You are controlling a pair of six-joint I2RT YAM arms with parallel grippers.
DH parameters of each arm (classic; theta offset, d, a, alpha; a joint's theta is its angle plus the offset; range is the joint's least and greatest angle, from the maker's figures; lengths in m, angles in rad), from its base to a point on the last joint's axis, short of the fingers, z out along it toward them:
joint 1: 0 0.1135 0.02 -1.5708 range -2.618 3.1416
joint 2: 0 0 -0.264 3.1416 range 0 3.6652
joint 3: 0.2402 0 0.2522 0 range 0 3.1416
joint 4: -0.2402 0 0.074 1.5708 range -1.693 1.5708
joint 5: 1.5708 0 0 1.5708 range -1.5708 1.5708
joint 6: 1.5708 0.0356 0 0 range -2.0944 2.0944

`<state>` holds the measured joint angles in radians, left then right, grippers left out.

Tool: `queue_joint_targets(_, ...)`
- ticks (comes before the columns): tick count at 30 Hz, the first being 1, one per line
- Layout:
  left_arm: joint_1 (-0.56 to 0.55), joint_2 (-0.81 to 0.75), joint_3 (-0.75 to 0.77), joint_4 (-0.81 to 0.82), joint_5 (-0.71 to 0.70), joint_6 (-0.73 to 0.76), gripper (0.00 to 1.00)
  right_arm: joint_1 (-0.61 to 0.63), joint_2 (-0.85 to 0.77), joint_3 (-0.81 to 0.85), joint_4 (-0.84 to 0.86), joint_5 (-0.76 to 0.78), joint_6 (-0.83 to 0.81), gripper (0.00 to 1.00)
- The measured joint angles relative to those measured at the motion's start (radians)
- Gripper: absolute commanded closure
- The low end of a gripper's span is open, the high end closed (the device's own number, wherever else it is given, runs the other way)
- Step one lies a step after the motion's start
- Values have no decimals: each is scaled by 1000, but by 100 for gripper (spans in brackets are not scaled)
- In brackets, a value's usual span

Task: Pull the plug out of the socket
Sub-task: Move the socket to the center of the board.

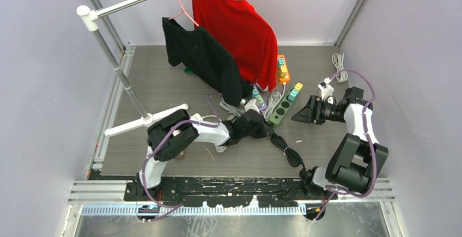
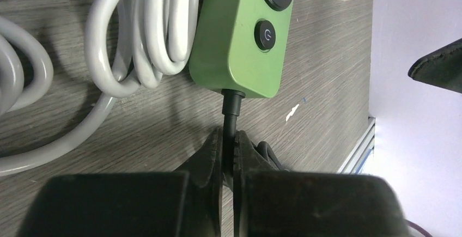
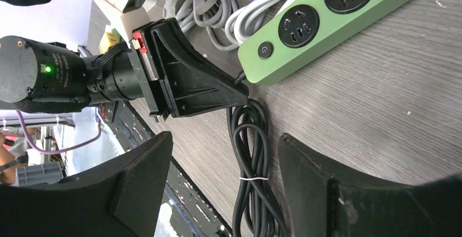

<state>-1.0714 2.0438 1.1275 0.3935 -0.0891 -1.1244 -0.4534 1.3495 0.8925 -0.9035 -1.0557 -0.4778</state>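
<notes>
Black cord (image 2: 233, 105) pinched in left gripper (image 2: 229, 143), green strip (image 2: 239, 41) just ahead; right gripper (image 3: 223, 139) gapes, so pulling may drag the strip

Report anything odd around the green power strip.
The left pincer grips the black cord right where it leaves the green power strip, not a plug seated in a socket. Loose white cables lie bunched beside it.
</notes>
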Motion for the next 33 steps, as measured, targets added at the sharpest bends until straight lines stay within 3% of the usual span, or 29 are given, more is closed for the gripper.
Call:
queue_joint_targets(6, 0, -29, -18, -14, 25, 82, 100, -2, 3, 0, -50, -3, -66, 25)
queue_joint_targets(11, 0, -228, -147, -85, 71, 190, 100, -18, -3, 0, -91, -12, -131, 25)
queue_joint_targets(16, 2, -462, -235, -248, 149, 365, 100, -22, -58, -2, -120, -21, -177, 25)
queue_joint_targets(21, 40, -598, -287, -462, 202, 510, 100, -22, -91, -1, -189, -29, -270, 22)
queue_joint_targets(26, 109, -635, -300, -671, 254, 628, 100, -22, -91, 30, -394, -9, -599, 8)
queue_joint_targets(30, 132, -628, -298, -785, 275, 689, 94, -22, -93, 71, -570, 29, -941, 5)
queue_joint_targets(33, 131, -575, -262, -866, 285, 722, 76, -22, -90, 92, -649, 51, -1150, 4)
